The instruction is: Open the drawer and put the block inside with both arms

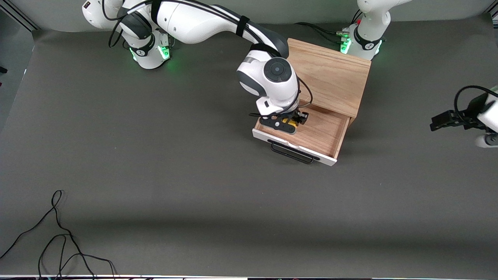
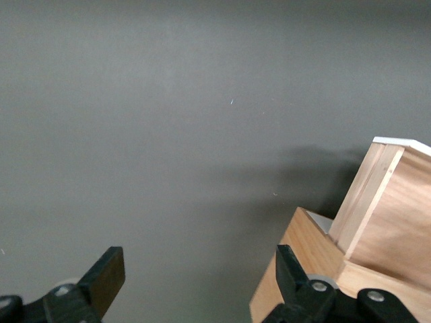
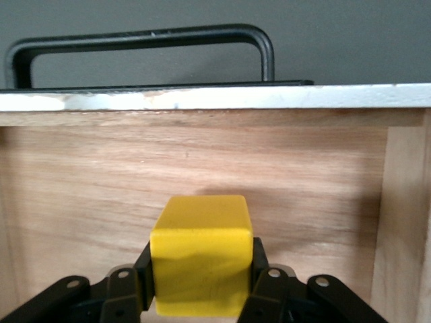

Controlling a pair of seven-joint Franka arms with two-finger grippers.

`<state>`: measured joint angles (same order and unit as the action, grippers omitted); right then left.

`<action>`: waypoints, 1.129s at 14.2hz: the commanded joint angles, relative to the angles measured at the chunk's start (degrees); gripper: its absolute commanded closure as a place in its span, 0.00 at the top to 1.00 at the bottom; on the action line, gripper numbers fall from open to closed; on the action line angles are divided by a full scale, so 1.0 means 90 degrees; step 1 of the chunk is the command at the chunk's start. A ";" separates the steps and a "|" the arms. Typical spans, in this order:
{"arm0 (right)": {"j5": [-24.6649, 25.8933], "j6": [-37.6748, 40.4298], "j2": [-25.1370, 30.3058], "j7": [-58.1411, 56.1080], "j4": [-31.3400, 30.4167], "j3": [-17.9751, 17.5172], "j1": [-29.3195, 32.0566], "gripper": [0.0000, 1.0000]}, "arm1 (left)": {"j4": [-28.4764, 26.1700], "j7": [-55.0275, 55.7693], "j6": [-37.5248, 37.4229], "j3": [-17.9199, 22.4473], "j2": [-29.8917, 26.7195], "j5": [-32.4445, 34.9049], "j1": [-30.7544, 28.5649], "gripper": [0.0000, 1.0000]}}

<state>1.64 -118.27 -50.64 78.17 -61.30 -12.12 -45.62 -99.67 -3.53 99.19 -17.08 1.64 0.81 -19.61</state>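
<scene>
The drawer is pulled open out of the light oak cabinet; its white front and black wire handle face the front camera. My right gripper reaches down into the drawer at its right-arm end and is shut on the yellow block. In the right wrist view the block sits between the fingers over the drawer's wooden floor, with the handle past the white front. My left gripper is open and empty, waiting off the cabinet's left-arm end.
A loose black cable lies on the grey mat near the front camera at the right arm's end. The left wrist view shows the cabinet's corner and the drawer's side.
</scene>
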 commanded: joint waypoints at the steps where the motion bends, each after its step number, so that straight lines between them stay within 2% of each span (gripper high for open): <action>1: 0.0160 -0.0003 -0.0154 0.0221 0.0268 0.0009 -0.0077 0.04 | -0.0586 -0.0399 0.0220 -0.0016 -0.0534 0.0085 0.0060 1.00; 3: 0.0160 -0.0022 -0.0154 0.0221 0.0268 0.0019 -0.0116 0.12 | -0.0489 -0.0369 0.0161 -0.0025 -0.0524 0.0008 0.0118 1.00; 4: 0.0160 -0.0032 -0.0164 0.0221 0.0268 0.0019 -0.0116 0.20 | -0.0362 -0.0360 0.0055 -0.0026 -0.0505 -0.0022 0.0128 1.00; 5: 0.0160 -0.0032 -0.0183 0.0221 0.0278 0.0009 -0.0116 0.43 | -0.0148 -0.0360 -0.0169 -0.0026 -0.0447 -0.0012 0.0148 1.00; 6: 0.0170 -0.0032 -0.0183 0.0211 0.0278 0.0019 -0.0116 0.77 | 0.0028 -0.0331 -0.0306 -0.0026 -0.0340 -0.0022 0.0225 1.00; 7: 0.0189 -0.0032 -0.0183 0.0211 0.0278 0.0019 -0.0126 1.00 | 0.0107 -0.0301 -0.0327 -0.0016 -0.0310 -0.0012 0.0284 1.00; 10: 0.0180 0.0084 -0.0086 0.0211 0.0317 0.0038 -0.0116 1.00 | 0.0118 -0.0077 -0.0249 -0.0026 -0.0300 -0.0012 0.0343 1.00; 12: 0.0180 0.0396 0.0069 0.0201 0.0395 0.0058 -0.0058 1.00 | 0.0137 -0.0086 -0.0259 0.0061 -0.0270 0.0046 0.0644 1.00; 13: 0.0180 0.0523 0.0273 0.0191 0.0405 0.0058 -0.0009 1.00 | 0.0137 -0.0077 -0.0259 0.0468 -0.0270 0.0066 0.1129 1.00; 15: 0.0082 0.0593 0.0664 0.0220 0.0337 0.0048 0.0341 1.00 | 0.0205 -0.0096 -0.0268 0.1610 -0.0270 0.0076 0.2203 1.00; 16: 0.0082 0.0602 0.0898 0.0221 0.0163 0.0058 0.0497 1.00 | 0.0235 -0.0096 -0.0278 0.1905 -0.0270 0.0076 0.2518 1.00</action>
<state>1.73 -114.72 -47.60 78.66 -57.16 -11.47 -44.08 -99.69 -5.01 98.14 -6.92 -1.32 0.88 -4.12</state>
